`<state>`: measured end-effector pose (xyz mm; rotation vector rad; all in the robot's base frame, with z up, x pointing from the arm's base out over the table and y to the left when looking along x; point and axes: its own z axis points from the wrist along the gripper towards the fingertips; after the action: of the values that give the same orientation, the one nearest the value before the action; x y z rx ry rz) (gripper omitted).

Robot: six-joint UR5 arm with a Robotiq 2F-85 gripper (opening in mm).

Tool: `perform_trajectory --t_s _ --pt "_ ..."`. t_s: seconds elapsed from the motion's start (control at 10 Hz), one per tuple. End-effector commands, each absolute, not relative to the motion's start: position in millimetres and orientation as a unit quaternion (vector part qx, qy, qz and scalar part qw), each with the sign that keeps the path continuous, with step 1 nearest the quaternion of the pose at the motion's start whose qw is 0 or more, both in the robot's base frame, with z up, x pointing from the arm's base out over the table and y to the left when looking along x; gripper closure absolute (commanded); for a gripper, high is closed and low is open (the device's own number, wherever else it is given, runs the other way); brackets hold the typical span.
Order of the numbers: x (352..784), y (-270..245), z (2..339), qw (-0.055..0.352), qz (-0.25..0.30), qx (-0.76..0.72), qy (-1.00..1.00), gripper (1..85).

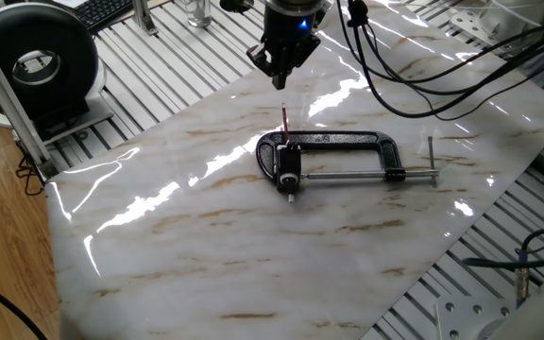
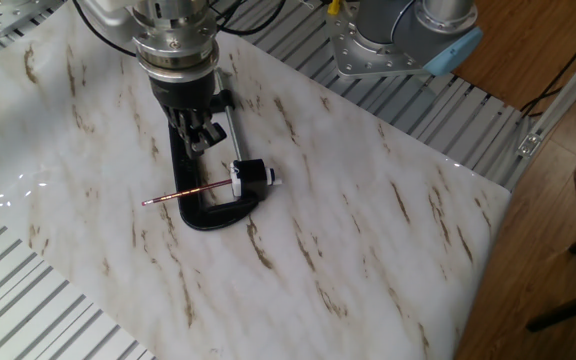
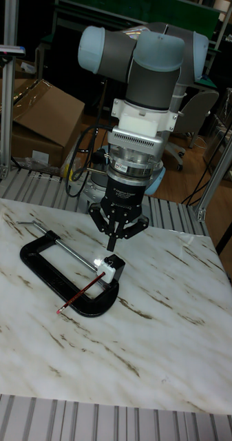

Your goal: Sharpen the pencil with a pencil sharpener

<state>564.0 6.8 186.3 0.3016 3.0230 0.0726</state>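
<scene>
My gripper [image 3: 113, 242] above the clamped pencil sharpener [image 3: 113, 265]

I hang over the marble table [image 3: 164, 324], fingers drawn close together and holding nothing. Just below me the pencil sharpener sits in the black C-clamp [image 3: 57, 267]. The pencil [image 3: 81, 293] slants from the sharpener across the clamp's frame, its far end toward the camera.

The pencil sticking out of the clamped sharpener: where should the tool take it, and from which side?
Probably its free middle stretch. The pencil lies low over the marble, one end in the sharpener held by the clamp, the other end free. Coming down from above, fingers either side of the shaft, looks best, away from the clamp's curved end. The tool hangs above, empty.
</scene>
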Motion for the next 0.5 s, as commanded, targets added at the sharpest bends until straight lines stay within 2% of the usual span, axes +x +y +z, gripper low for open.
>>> perform_trajectory --t_s 0.0,0.4 --pt "565 7 188 0.053 0.027 0.104 0.993 84.7" --pt "565 23 189 0.048 0.058 0.122 0.99 84.7"
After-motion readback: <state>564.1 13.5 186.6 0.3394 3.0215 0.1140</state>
